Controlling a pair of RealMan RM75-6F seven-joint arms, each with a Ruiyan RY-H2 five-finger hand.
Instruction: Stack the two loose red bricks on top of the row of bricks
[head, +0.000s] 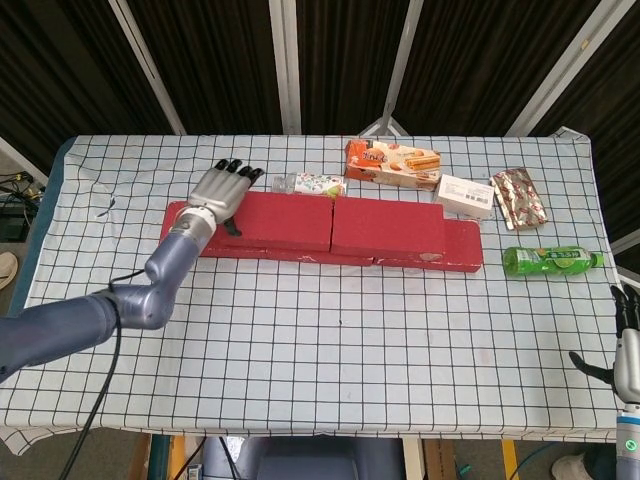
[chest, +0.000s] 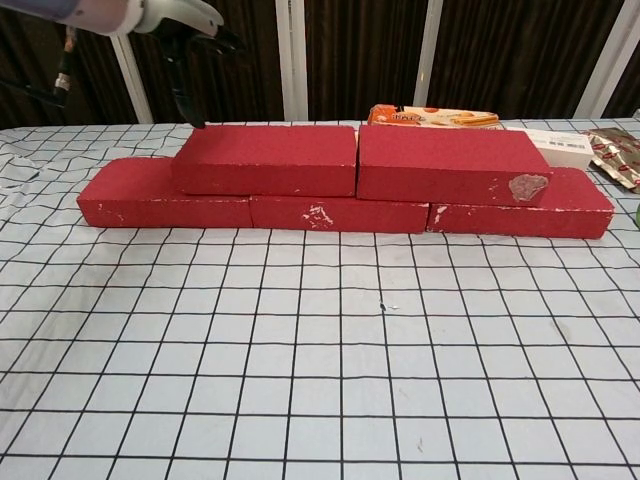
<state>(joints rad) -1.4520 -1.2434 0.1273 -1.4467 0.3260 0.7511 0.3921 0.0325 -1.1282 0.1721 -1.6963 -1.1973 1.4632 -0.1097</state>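
Two red bricks lie side by side on top of the row of bricks (head: 430, 255) (chest: 330, 212): the left upper brick (head: 275, 222) (chest: 268, 160) and the right upper brick (head: 388, 227) (chest: 450, 163). My left hand (head: 218, 190) (chest: 190, 30) hovers above the left end of the left upper brick, fingers spread, holding nothing and clear of the brick. My right hand (head: 626, 345) hangs at the table's right front edge, far from the bricks, with its fingers apart and nothing in it.
Behind the bricks lie a small bottle (head: 312, 184), an orange biscuit box (head: 392, 162) (chest: 432, 116) and a white box (head: 465, 196) (chest: 566, 148). A foil snack packet (head: 520, 198) and a green bottle (head: 552, 261) lie at the right.
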